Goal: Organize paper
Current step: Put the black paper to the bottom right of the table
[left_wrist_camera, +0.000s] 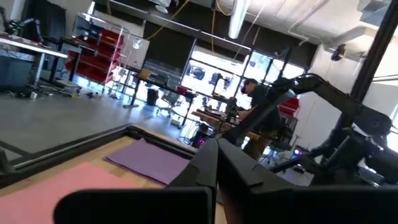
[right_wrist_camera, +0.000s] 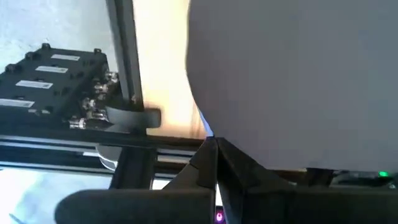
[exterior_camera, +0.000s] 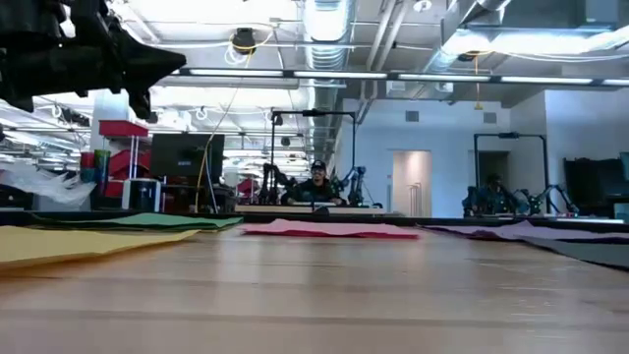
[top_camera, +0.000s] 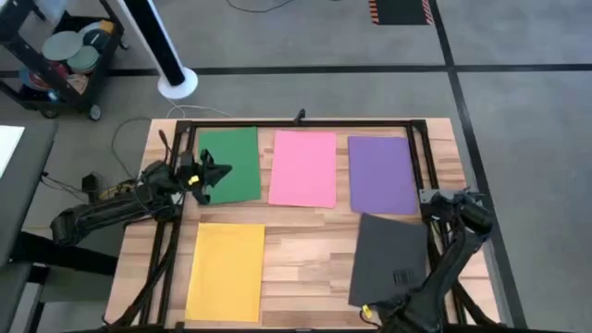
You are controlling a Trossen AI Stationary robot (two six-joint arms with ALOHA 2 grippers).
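From above, five sheets lie apart: green (top_camera: pixel 231 164), pink (top_camera: pixel 303 167), purple (top_camera: pixel 380 174), yellow (top_camera: pixel 227 271), black (top_camera: pixel 389 261). The left gripper (top_camera: pixel 211 175) hangs over the green sheet's edge. Its wrist view shows fingers (left_wrist_camera: pixel 211 168) closed on nothing. The right gripper (right_wrist_camera: pixel 214 152), at the black sheet's near corner, seems closed too. To gather, slide one fingertip under an edge

The left arm reaches in from the table's left side, its left gripper (top_camera: pixel 215 176) raised off the surface over the far-left part, fingers pressed together. The right arm folds back along the right edge, with the right gripper (top_camera: pixel 370 312) low at the near edge, apparently closed too.
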